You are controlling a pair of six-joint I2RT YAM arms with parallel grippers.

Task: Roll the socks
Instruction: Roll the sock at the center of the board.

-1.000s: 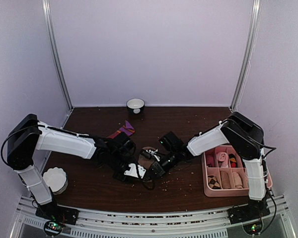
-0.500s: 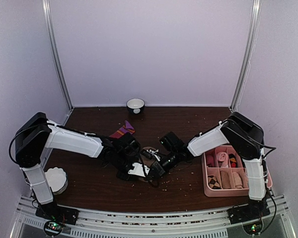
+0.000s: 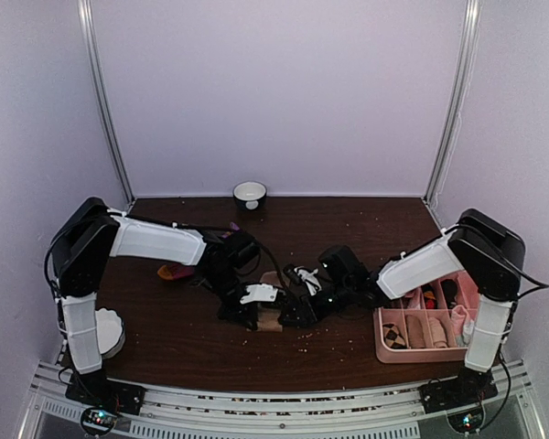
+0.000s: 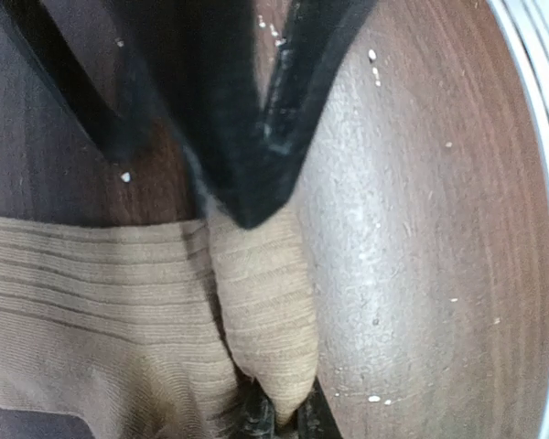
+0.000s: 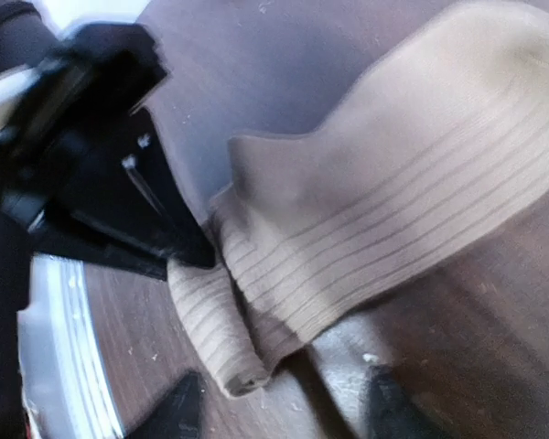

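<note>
The dark wooden table (image 3: 348, 229) carries everything, and both claws meet low over its middle. The left arm (image 3: 156, 242) reaches in from the left and the right arm (image 3: 421, 265) from the right, so the two claws face each other, nearly touching.

A pink divided tray (image 3: 381, 334) with small rolled socks in it sits to the right of the right claw, out by that arm's elbow.

The tan sock (image 5: 393, 201) lies flat on the wood directly under and between the two claws, its ribbed cloth spread out. One edge is folded up into a narrow roll.

The left claw (image 4: 247, 210) is clamped on that roll, its black fingertips pressed together with the ribbed cloth pinched between them.

The right claw (image 5: 282, 407) has its fingers apart. The loose end of the roll lies in the gap between them, and neither finger is pressing it.

The dark red sock (image 3: 176, 272) lies well behind the left claw, mostly hidden under the left arm, with an orange and dark red part showing.

A small white bowl (image 3: 250, 193) stands at the far edge of the table, well beyond both claws. A white fluted cup (image 3: 101, 331) sits far to the left of the left claw, beside that arm's base.

Pale crumbs (image 4: 373, 57) dot the wood just beside the left claw.
</note>
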